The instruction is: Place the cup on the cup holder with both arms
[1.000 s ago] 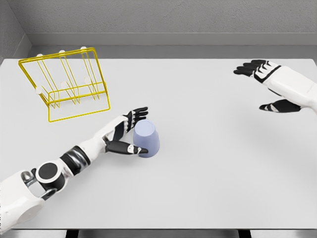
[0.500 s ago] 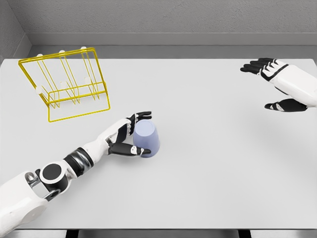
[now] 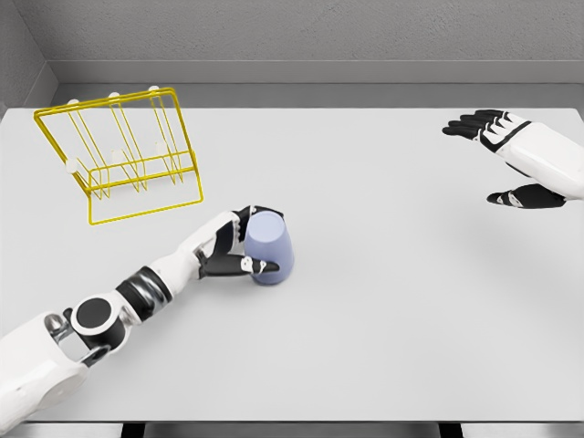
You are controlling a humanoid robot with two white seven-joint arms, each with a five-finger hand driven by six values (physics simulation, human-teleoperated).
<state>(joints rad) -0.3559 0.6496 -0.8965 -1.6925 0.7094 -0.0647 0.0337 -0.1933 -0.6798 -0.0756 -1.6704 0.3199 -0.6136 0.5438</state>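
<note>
A pale lavender cup (image 3: 271,249) stands upside down on the white table (image 3: 383,301), a little left of the middle. My left hand (image 3: 256,239) wraps its left side: the thumb presses low at the front and the fingers curl over the top edge behind. The yellow wire cup holder (image 3: 123,155) stands at the far left of the table, with white-tipped pegs along its top, well apart from the cup. My right hand (image 3: 500,157) hovers at the far right, fingers spread, holding nothing.
A grey wall runs behind the table's far edge. The table's front edge lies close below my left shoulder (image 3: 32,370).
The left hand's fingers have closed from spread beside the cup to curled round it. The right hand drifted slightly to the right and up.
</note>
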